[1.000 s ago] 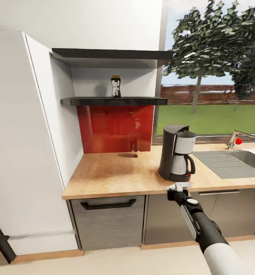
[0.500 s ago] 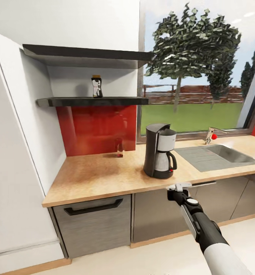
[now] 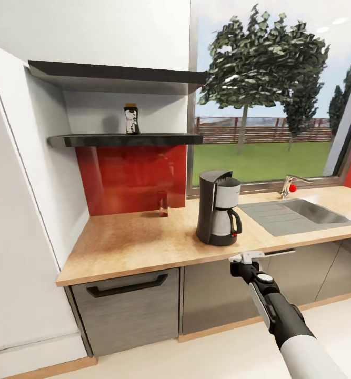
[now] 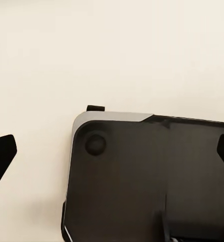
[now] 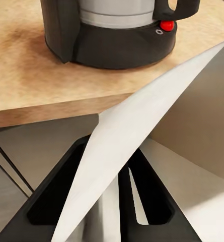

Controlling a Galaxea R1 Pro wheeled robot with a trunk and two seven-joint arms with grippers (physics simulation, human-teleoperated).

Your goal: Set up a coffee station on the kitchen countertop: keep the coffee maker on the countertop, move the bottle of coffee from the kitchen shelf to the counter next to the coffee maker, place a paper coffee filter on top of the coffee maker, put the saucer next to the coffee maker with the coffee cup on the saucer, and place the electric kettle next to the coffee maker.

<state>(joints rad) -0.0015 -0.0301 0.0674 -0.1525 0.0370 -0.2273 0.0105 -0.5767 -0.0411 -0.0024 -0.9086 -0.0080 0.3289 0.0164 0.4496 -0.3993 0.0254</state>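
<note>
The right gripper (image 3: 247, 257), clenched on the paper coffee filter (image 5: 132, 146) at 5 o'clock from the coffee maker (image 3: 217, 208), may crumple the thin paper against the kitchen countertop (image 3: 138, 239) edge when rising; the left gripper's (image 4: 112, 151) state I cannot tell.

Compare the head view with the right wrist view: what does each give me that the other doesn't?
Head view alone: the bottle of coffee upright on the kitchen shelf, the red backsplash, the sink and the whole coffee maker.

Right wrist view alone: a close look at the right gripper shut on the paper coffee filter, the white sheet running up between the fingers.

Both: the coffee maker's base with its red switch, the kitchen countertop edge, and the gripper held just below that edge.
</note>
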